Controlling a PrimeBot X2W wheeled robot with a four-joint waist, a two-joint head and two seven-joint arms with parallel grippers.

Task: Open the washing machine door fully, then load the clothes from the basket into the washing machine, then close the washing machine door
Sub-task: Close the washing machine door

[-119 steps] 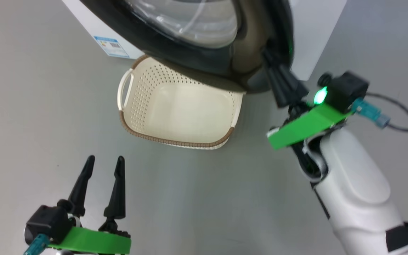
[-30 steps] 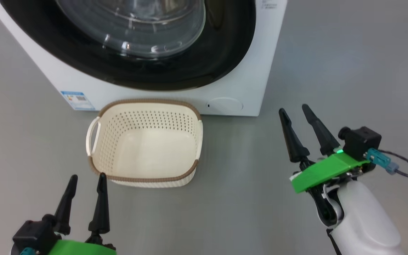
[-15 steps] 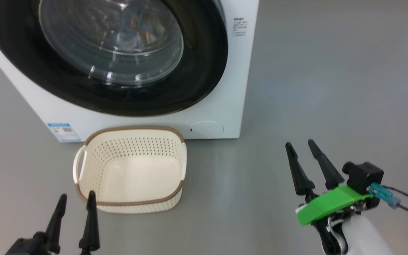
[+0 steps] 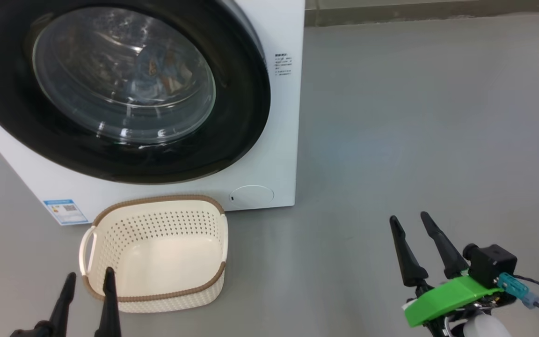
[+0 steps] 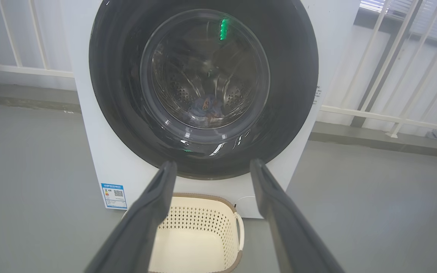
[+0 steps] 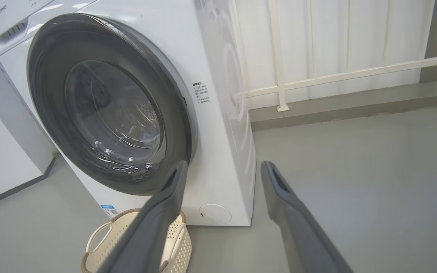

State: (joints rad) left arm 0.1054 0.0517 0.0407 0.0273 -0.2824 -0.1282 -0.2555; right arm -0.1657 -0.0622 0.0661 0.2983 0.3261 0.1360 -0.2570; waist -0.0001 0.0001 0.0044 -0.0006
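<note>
Washing machine [image 4: 279, 140]: white front-loader standing on grey floor [image 4: 414, 117]; blue label sticker [image 4: 65, 211] low on the front

Washing machine door [image 4: 120, 79]: seated flush in the machine front, black rim unbroken all round, no gap seen in the head view or either wrist view; judged closed, latch itself not visible

Clothes [image 5: 208, 110]: small blue heap with orange-brown print, lying at the bottom of the steel drum [image 5: 180, 91], seen through the door glass; inside the machine

Basket [image 4: 157, 224]: upright on the floor just in front of the machine, below the door; nothing inside

Left gripper [image 4: 89, 274]: low at the left of the head view, near the basket's front left corner, not touching it; fingers parted, holding nothing

Right gripper [image 4: 408, 216]: low at the right, well apart from machine and basket, over bare floor; fingers parted, holding nothing

Progress, by judgement: loading done, going by bare basket and garments in drum; closing apparently done; opening necessarily done to allow both

Left to do: nothing evident, save perhaps confirming that the latch has caught; no contact with the door from either gripper at present
</note>
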